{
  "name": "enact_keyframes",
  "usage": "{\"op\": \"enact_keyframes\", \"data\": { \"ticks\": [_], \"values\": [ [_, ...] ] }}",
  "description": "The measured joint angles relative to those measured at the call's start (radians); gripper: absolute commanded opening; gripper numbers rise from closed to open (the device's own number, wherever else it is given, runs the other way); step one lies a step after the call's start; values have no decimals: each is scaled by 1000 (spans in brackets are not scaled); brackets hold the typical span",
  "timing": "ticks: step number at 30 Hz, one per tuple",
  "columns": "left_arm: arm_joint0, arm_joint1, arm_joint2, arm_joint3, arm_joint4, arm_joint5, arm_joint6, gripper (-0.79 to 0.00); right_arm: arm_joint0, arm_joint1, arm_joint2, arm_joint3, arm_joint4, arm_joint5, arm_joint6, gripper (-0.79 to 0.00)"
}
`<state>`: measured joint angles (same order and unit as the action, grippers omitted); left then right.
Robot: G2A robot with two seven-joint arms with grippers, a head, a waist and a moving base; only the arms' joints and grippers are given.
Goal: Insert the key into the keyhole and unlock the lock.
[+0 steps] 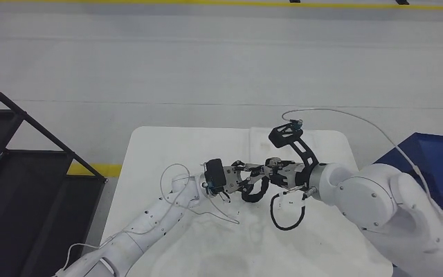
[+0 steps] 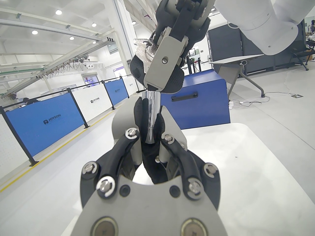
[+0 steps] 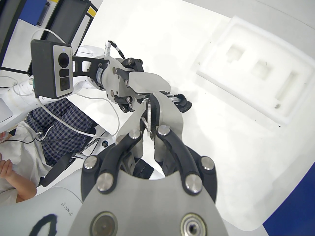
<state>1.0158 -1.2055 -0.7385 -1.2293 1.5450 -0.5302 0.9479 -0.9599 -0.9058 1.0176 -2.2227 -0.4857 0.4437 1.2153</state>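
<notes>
L hand [image 2: 150, 124] clenched on lock [image 2: 150, 101]; R hand [image 3: 152, 109] grasps key [image 3: 148, 119], seemingly at lock end. Keep key coaxial w/ lock, push slow, then twist.

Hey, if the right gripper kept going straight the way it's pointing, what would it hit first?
Likely the lock clamped in the left gripper, just beyond the right gripper and its key; contact is unclear.
</notes>
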Motion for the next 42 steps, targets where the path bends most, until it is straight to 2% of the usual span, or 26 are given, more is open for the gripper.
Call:
{"op": "enact_keyframes", "data": {
  "ticks": [6, 12, 15, 19, 25, 28, 37, 42],
  "values": [
    [-2, -4, -4, 10, -23, -43, -15, -785, 4, -1, 5, 1, -1, -39, 3, 0],
    [-10, -7, -14, 26, -70, -119, -35, -785, 5, 3, 35, -10, -8, -119, -4, 0],
    [-18, -7, -19, 34, -101, -180, -59, -785, 3, 8, 54, -12, -2, -216, 3, 0],
    [-40, -5, -32, 57, -163, -309, -133, -785, 2, 19, 78, 17, 8, -410, 66, 0],
    [-75, 2, -60, 81, -294, -480, -309, -785, -35, 31, 115, 20, 29, -551, 70, 0],
    [-92, 9, -60, 54, -345, -483, -413, -785, -53, 34, 128, 27, 38, -596, 56, 0],
    [-93, 48, -79, -45, -491, -482, -643, -785, -54, 35, 129, 29, 40, -597, 53, 0],
    [-81, 58, -88, -73, -524, -482, -726, -785, -53, 39, 115, -4, -54, -676, 56, 0]
  ]
}}
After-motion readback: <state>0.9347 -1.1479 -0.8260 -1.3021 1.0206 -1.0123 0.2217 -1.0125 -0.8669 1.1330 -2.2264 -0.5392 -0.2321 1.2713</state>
